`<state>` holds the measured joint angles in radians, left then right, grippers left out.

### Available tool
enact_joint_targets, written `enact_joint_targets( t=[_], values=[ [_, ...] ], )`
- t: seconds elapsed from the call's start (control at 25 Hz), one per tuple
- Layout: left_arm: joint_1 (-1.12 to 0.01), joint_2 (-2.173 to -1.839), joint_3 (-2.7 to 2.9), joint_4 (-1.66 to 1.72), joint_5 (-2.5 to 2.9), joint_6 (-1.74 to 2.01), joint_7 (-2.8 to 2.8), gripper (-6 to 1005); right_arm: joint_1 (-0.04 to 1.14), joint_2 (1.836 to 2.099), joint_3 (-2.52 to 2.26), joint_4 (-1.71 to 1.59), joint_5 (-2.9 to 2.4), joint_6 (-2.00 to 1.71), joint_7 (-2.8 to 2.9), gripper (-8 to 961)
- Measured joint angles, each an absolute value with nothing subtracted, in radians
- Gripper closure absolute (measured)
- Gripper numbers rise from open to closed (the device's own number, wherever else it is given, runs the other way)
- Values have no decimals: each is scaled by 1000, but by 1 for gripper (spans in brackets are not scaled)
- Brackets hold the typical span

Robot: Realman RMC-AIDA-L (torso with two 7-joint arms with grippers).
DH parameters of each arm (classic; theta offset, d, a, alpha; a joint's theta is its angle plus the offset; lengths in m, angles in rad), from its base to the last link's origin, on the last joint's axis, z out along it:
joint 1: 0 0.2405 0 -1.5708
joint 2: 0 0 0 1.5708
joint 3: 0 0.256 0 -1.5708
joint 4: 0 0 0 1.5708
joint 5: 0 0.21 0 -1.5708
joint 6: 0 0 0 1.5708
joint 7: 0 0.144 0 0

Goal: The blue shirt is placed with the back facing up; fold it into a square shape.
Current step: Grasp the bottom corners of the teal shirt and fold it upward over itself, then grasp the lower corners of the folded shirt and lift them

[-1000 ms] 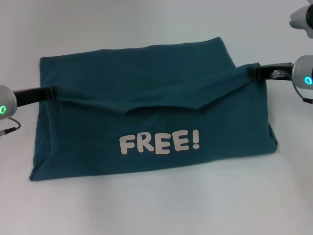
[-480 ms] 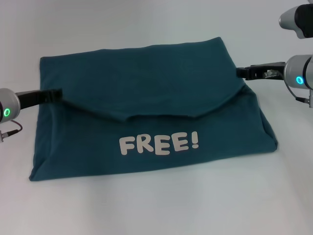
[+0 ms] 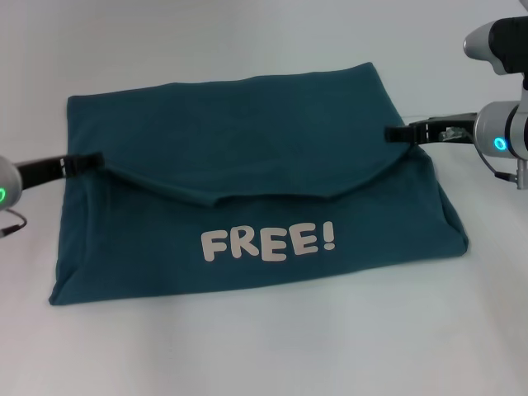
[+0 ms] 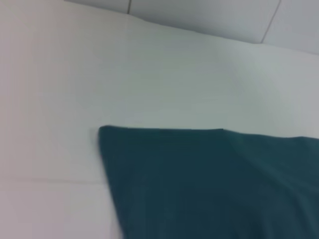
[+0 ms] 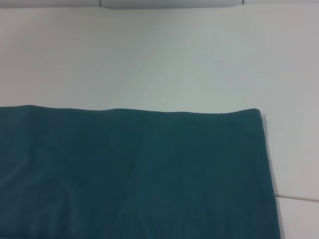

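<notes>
White, smooth tabletop [image 3: 264, 346], evenly lit. The large dark teal-blue cotton T-shirt [image 3: 247, 165] lies centred on it, folded across, cream "FREE!" lettering [image 3: 269, 242] facing up on the near panel. The fabric looks soft, light and limp; best gripped at fold corners. The left gripper [image 3: 87, 162] touches the shirt's left fold end, the right gripper [image 3: 400, 132] its right. Finger state cannot be told for either.
</notes>
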<state>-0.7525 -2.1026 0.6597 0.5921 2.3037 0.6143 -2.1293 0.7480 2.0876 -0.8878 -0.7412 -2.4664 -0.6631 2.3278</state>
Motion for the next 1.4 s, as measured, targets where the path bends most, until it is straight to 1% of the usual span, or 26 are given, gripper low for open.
enact_joint_targets(
  t=[0.08, 0.24, 0.32, 0.44, 0.6, 0.72, 1.04, 1.4],
  values=[
    [-738, -2102, 659, 601, 2303, 631, -2130, 274, 744, 2088, -887, -748, -2464, -684, 2332, 230],
    [-699, -2099, 653, 660, 2297, 725, -2160, 77, 741, 2087, -883, -759, -2461, -712, 2333, 92],
    [-670, -2097, 644, 717, 2296, 812, -2188, 76, 739, 2086, -886, -772, -2462, -736, 2333, 23],
    [-639, -2089, 615, 785, 2294, 952, -2223, 74, 736, 2084, -888, -792, -2466, -773, 2333, 29],
    [-599, -2063, 596, 846, 2305, 1116, -2310, 71, 728, 2081, -888, -821, -2467, -818, 2333, 27],
    [-571, -2050, 591, 903, 2359, 1237, -2405, 70, 720, 2081, -888, -851, -2468, -856, 2333, 27],
    [-560, -2047, 596, 992, 2556, 1420, -2538, 75, 718, 2075, -888, -867, -2468, -874, 2336, 27],
    [-562, -2056, 608, 998, 2609, 1437, -2586, 79, 718, 2078, -889, -870, -2468, -875, 2336, 27]
  ],
)
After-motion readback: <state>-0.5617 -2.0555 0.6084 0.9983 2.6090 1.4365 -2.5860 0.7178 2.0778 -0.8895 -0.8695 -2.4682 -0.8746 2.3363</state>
